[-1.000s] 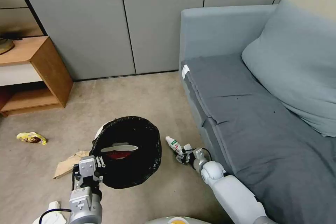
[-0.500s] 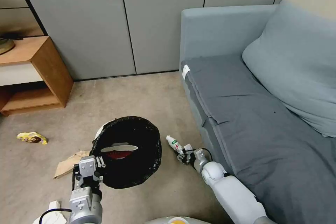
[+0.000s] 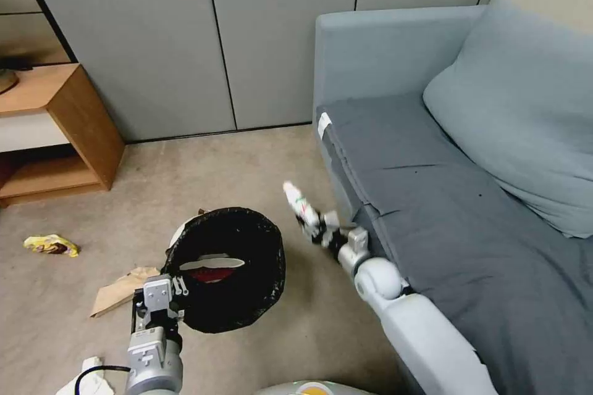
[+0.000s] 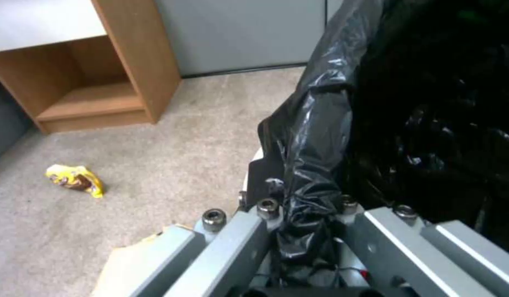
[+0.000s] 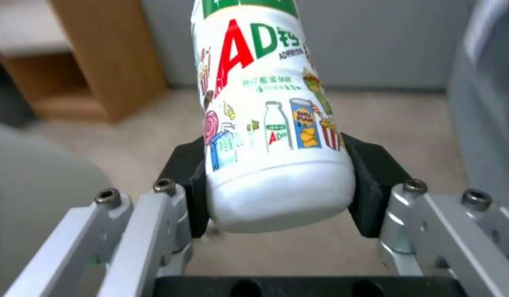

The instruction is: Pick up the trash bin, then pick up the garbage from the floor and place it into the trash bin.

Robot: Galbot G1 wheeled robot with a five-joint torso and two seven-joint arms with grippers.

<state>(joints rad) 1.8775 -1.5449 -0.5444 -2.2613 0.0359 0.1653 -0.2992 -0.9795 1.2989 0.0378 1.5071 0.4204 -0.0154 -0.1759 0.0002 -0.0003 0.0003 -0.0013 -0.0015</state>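
The trash bin [image 3: 176, 236] is white with a black liner [image 3: 259, 284] over its rim. My left gripper [image 3: 162, 297] is shut on its left rim and holds it tilted. The left wrist view shows the fingers [image 4: 232, 243] clamped on the liner [image 4: 430, 103]. A red-and-white carton [image 3: 209, 273] lies inside. My right gripper [image 3: 318, 226] is shut on a small white green-labelled bottle [image 3: 298, 200], raised above the floor to the bin's right. In the right wrist view the black pads [image 5: 191, 181] squeeze the bottle [image 5: 268, 123] near its base. Other garbage lies on the floor: a yellow wrapper [image 3: 50, 245], a brown cardboard scrap [image 3: 117, 290] and white paper [image 3: 86, 379].
A grey-blue sofa [image 3: 463, 228] with a big cushion [image 3: 519, 105] fills the right side, close to my right arm. A wooden shelf unit [image 3: 68, 129] stands at the far left. Grey cabinet doors [image 3: 216, 43] close off the back. Bare carpet [image 3: 235, 166] lies between the bin and the doors.
My right gripper has lifted the bottle off the floor, up and away from me. The bin and left gripper hold still. The camera has shifted slightly.
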